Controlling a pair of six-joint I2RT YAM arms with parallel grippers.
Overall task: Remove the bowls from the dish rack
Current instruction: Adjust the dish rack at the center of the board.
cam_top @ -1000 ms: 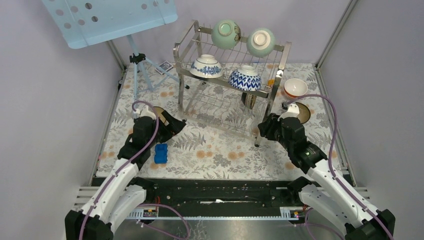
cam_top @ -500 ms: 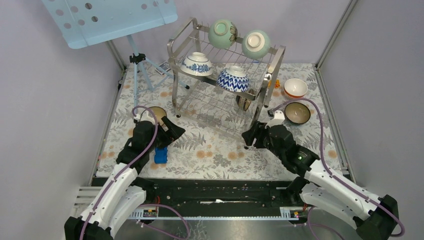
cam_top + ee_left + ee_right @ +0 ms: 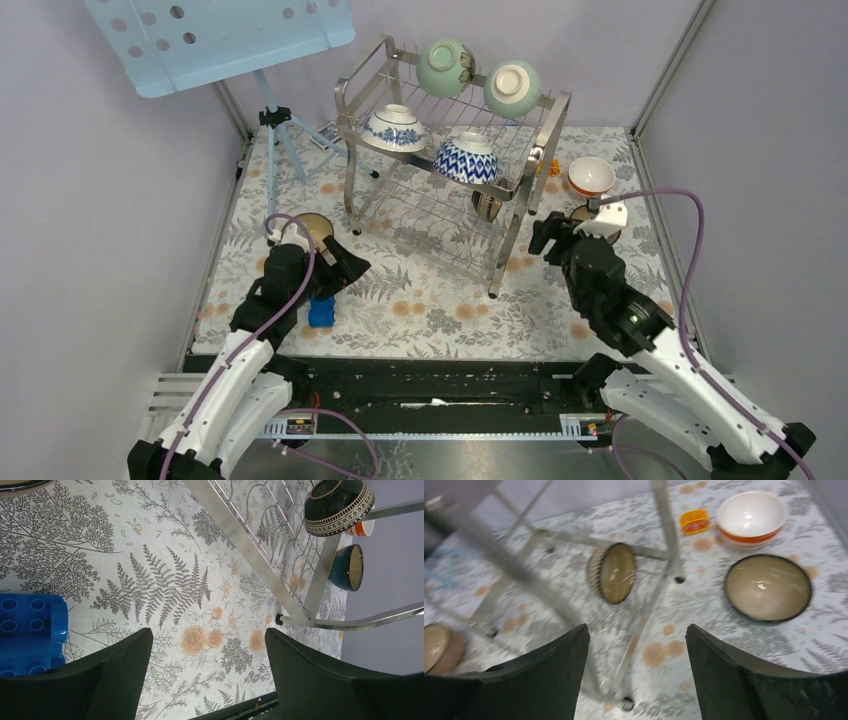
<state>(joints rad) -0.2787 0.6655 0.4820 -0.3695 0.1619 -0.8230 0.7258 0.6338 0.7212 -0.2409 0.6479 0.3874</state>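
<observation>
The steel dish rack (image 3: 440,190) stands at the back. Two pale green bowls (image 3: 445,67) (image 3: 512,88) lean on its top tier, with two blue-and-white bowls (image 3: 395,128) (image 3: 467,158) upside down below them. A dark patterned bowl (image 3: 613,572) stands on edge in the lower tier. On the cloth lie a brown bowl (image 3: 313,226), an orange-white bowl (image 3: 751,515) and a dark teal bowl (image 3: 768,587). My right gripper (image 3: 548,236) is open and empty, right of the rack's front leg (image 3: 664,530). My left gripper (image 3: 352,266) hangs open above bare cloth.
A blue toy block (image 3: 320,310) lies under my left arm. A pale blue perforated stand (image 3: 215,35) on a tripod fills the back left. A small orange toy (image 3: 694,521) sits behind the rack's right leg. Grey walls close in the flowered cloth.
The rack slid to the left with my right gripper at its front leg. That gripper has since opened wider and swung back right, away from the leg. My left arm stayed put.
</observation>
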